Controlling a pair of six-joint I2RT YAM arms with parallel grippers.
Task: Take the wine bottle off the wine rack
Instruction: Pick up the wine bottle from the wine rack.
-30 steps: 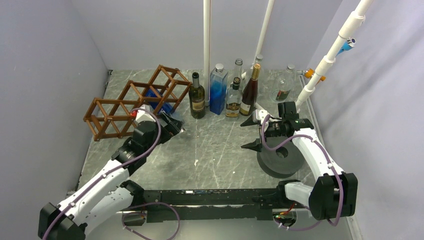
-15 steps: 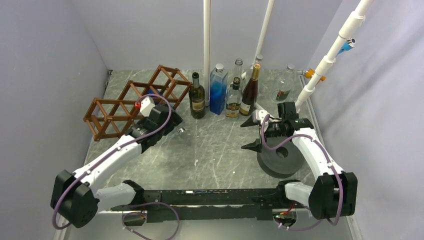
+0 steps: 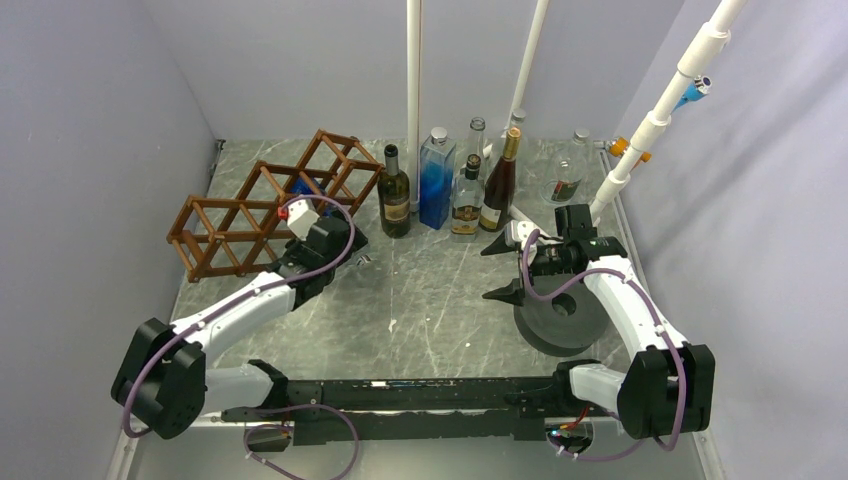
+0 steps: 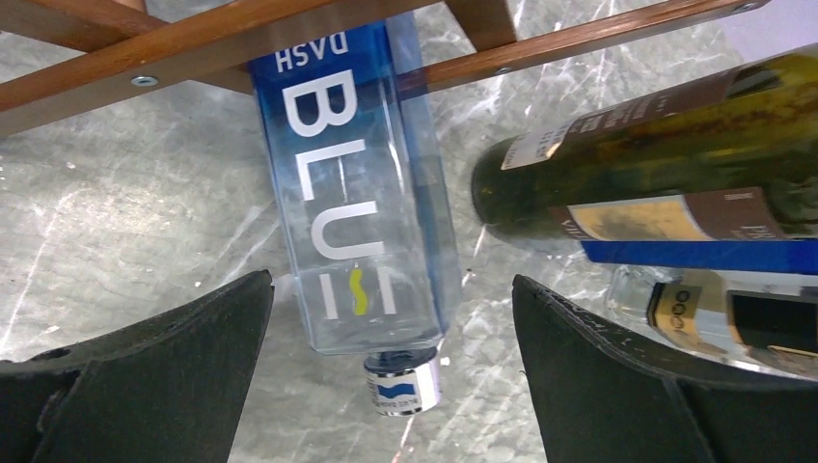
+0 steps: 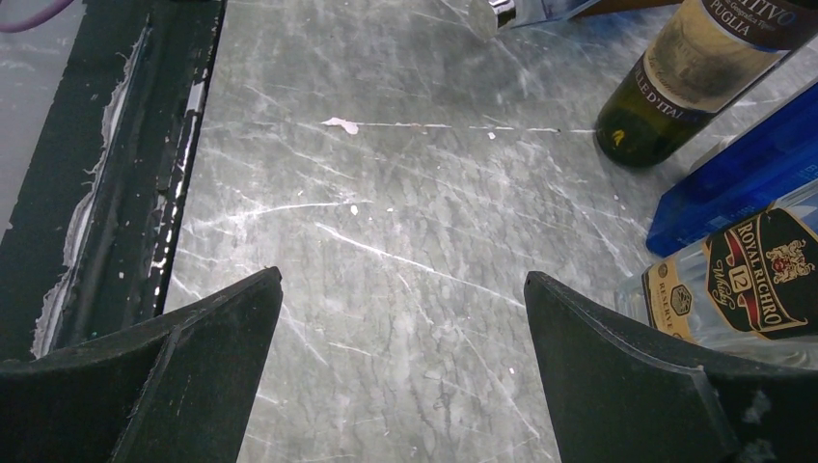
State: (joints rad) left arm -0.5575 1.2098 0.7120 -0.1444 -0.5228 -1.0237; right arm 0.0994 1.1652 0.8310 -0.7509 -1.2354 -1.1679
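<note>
Marbled grey tabletop, wine rack at left, pale lilac walls

- The left gripper is spread wide, one black finger low on each side of the frame.
- Between them lies a blue bottle, white letters "DASH BLU" down its flat face, touching neither finger.
- Its small cap points toward the camera.
- The bottle's far end passes under the brown sticks of the wine rack.
- To the right stand a dark green bottle and a clear bottle — both labelled.
- Grey marbled table lies beneath.
</note>
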